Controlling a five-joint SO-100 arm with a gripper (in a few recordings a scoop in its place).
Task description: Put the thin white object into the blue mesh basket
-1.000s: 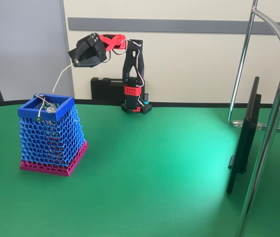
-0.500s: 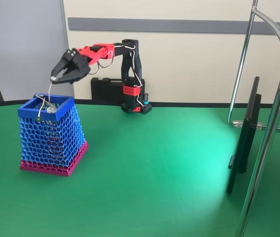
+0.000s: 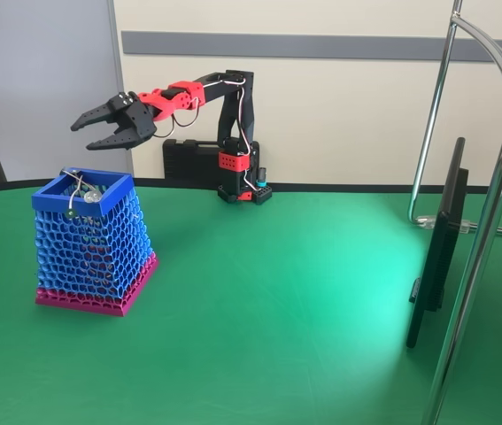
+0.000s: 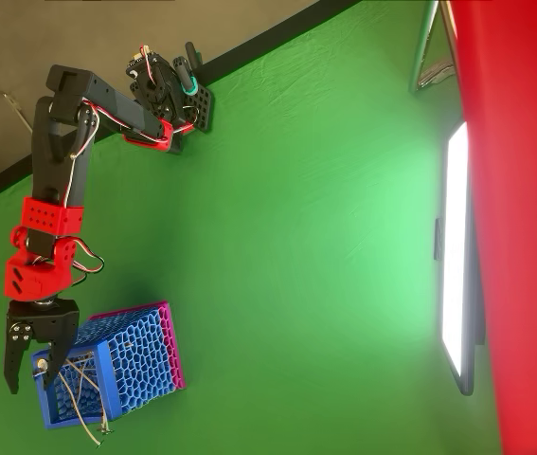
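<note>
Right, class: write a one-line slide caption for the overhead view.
Red-and-black arm holds its open tool above the blue mesh basket of wires on a green table.

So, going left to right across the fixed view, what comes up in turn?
Blue mesh basket → open gripper above it → arm base → black flat screen seen edge-on → chrome stand tubes.

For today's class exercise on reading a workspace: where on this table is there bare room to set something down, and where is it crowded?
The green table lies bare between the blue mesh basket and the dark screen, and in front of the arm's base. It is crowded at the basket, with wires in it and the open claw above.
</note>
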